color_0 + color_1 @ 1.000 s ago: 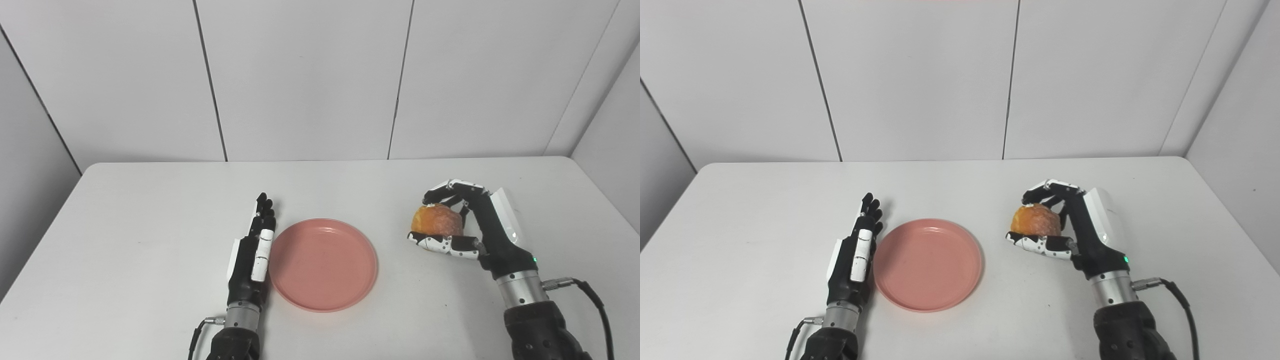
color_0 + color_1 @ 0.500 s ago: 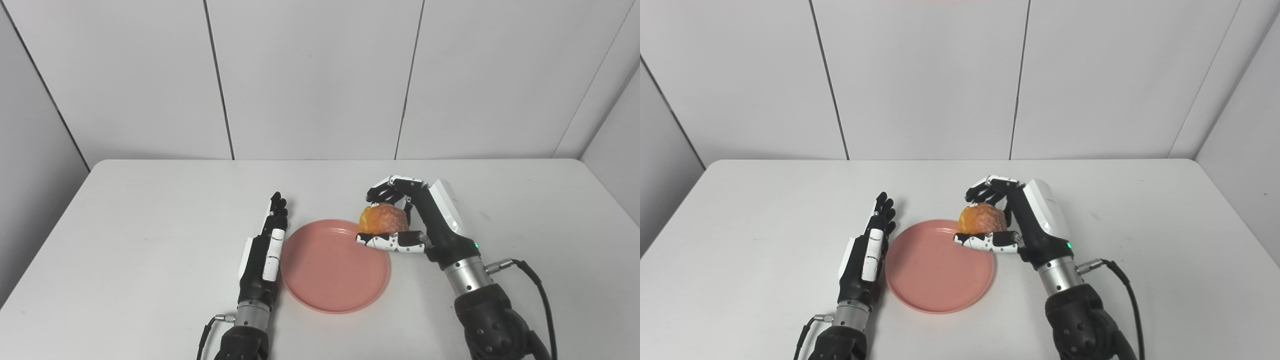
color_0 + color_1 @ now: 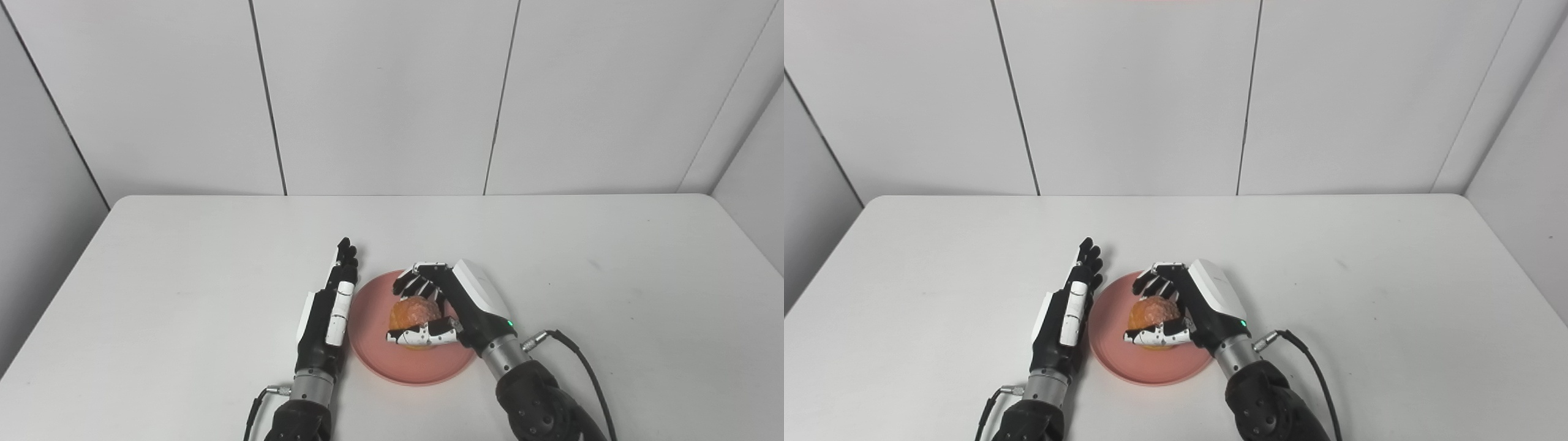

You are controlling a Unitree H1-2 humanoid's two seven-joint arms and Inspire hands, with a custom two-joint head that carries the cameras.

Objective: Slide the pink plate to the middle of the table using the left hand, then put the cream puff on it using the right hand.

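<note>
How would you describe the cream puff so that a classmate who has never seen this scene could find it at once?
Start at the white table and find the round pink plate near its front middle. Over that plate, the right robot hand is closed around the cream puff. It is the only golden-brown, rounded, crusty lump there; everything around it is pink, white or black.

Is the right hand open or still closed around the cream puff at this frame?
Closed on it. The right hand has fingers curled over the cream puff and thumb beneath, above the pink plate. Whether the puff touches the plate: cannot tell.
</note>
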